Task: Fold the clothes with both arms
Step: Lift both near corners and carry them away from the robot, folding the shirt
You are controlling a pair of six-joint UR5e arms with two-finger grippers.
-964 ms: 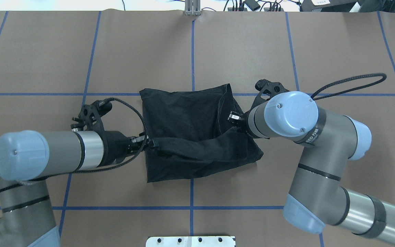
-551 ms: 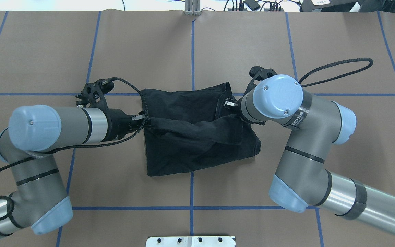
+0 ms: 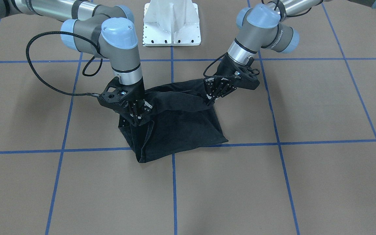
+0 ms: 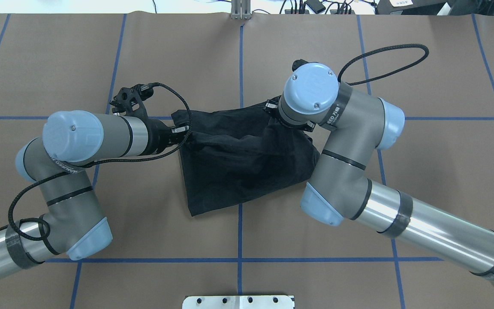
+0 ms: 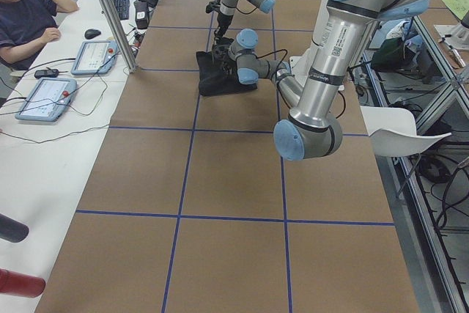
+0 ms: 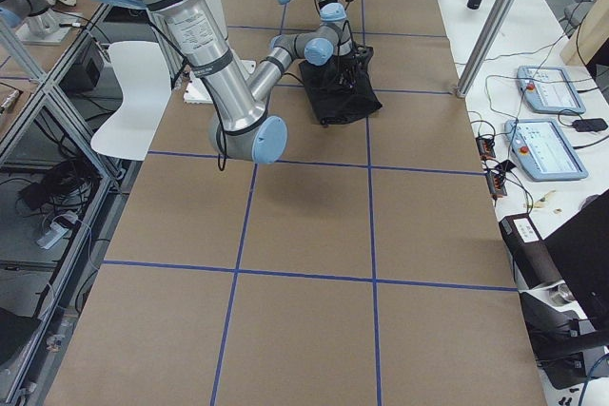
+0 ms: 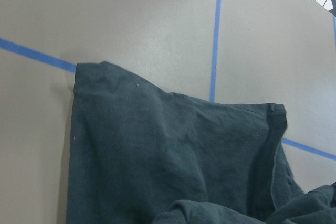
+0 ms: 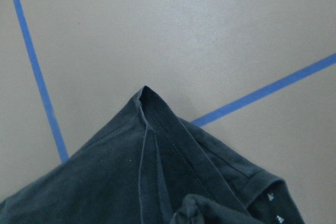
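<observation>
Black two-finger left gripper [image 3: 212, 95] and right gripper [image 3: 138, 118] each clamp a lifted edge of the folded black cloth T-shirt [image 3: 181, 127]; brown blue-taped tabletop [image 3: 305, 179] spreads beyond both.

A brown table [image 4: 187, 51] is being crossed by blue tape [image 4: 241, 64]; a pendant [image 5: 95, 56] is being kept at the desk's [image 5: 51, 166] edge.

Robotics lab. Evidence: robot arms [image 4: 350, 116] over a long table [image 5: 234, 174] gridded in blue tape [image 5: 220, 217]; teach pendants [image 5: 45, 98] on a side bench [image 5: 29, 166]; person [image 5: 26, 20] seated there.
</observation>
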